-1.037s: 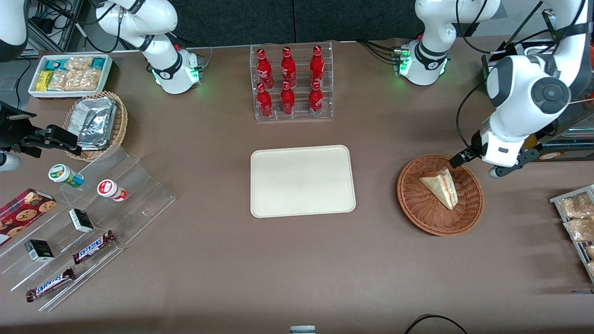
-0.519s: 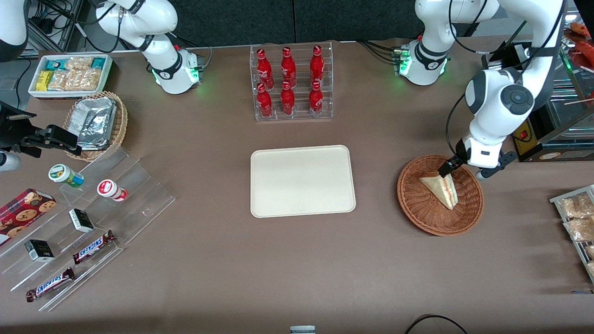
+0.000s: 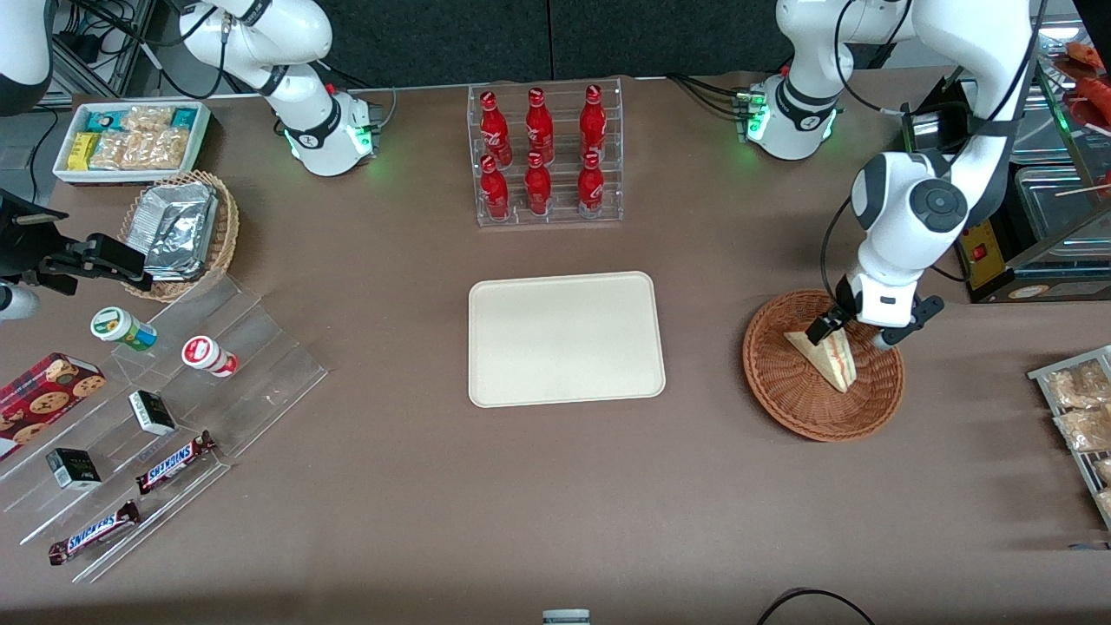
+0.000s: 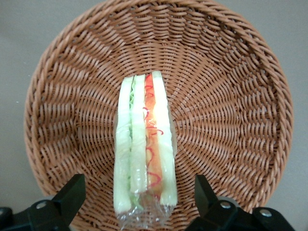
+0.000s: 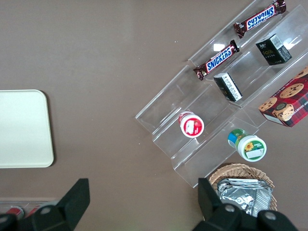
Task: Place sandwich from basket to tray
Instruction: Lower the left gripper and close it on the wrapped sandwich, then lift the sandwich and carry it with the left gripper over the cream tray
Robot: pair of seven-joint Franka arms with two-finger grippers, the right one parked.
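Note:
The sandwich [image 3: 829,358] is a pale wedge in clear wrap, lying in the round reddish-brown basket [image 3: 785,391] toward the working arm's end of the table. In the left wrist view the sandwich [image 4: 144,144] shows its red and green filling, and the basket [image 4: 231,96] fills the frame. My gripper [image 3: 835,334] hangs just above the wedge's end farthest from the front camera. The gripper [image 4: 139,197] is open, one finger on each side of the wrapped wedge and apart from it. The cream tray [image 3: 566,338] lies flat at the table's middle with nothing on it.
A clear rack of red bottles [image 3: 542,156] stands farther from the front camera than the tray. Toward the parked arm's end are a tan basket of foil packets [image 3: 178,233], a white bin of snacks [image 3: 130,139] and clear steps with snack bars [image 3: 165,408]. Bagged snacks [image 3: 1081,417] lie near the working arm's table edge.
My gripper has come down over the sandwich. The sandwich has stayed put.

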